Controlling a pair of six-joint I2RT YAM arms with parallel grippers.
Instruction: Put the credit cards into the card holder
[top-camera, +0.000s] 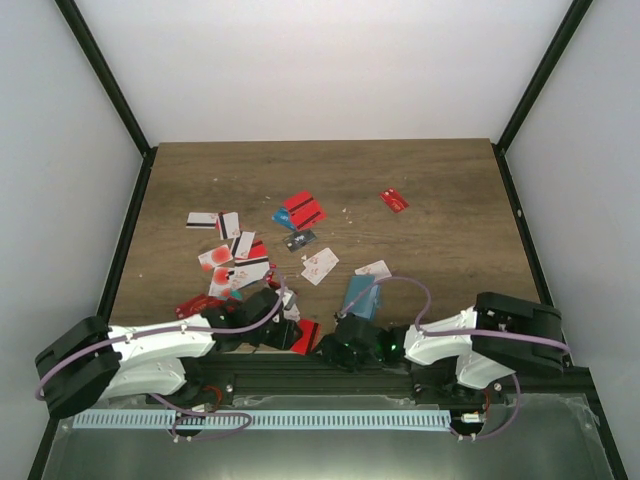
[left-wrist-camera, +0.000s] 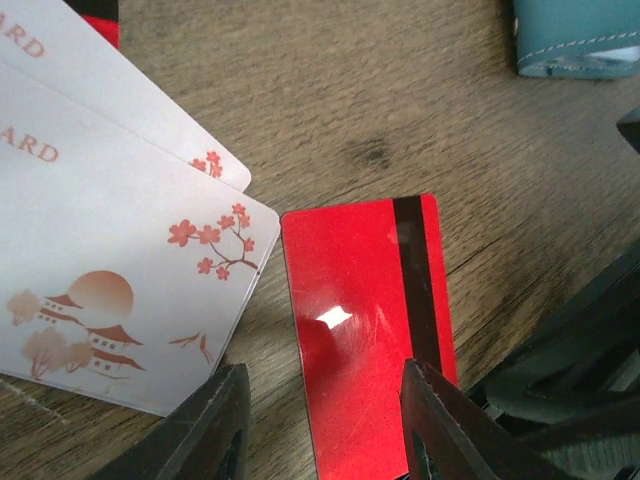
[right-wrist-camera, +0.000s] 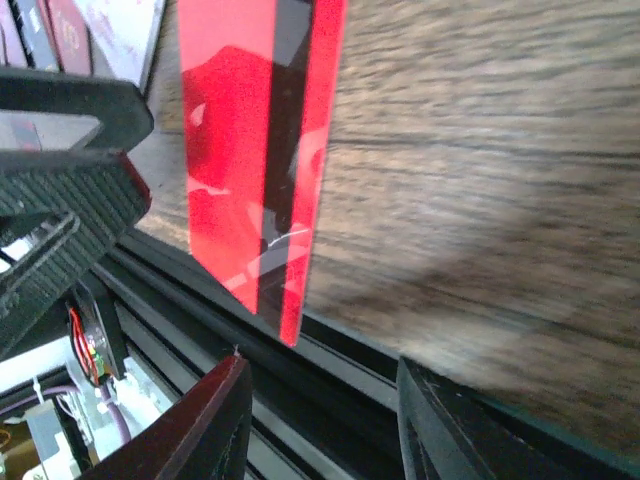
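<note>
The left gripper (left-wrist-camera: 325, 445) is spread wide and holds nothing, its two fingers straddling the near end of a red card (left-wrist-camera: 360, 320) with a black stripe that lies flat on the table (left-wrist-camera: 400, 100); whether a fingertip touches the card cannot be told. The right gripper (right-wrist-camera: 320, 425) is also spread and empty, hanging low at the table's near edge and facing that same red card. Both arms lie low, stretched inward from their bases, with the card holder (top-camera: 360, 297) just beyond the right gripper, two white blossom cards (left-wrist-camera: 120, 300) left of the red one, and the other credit cards (top-camera: 240, 260) scattered farther out.
</note>
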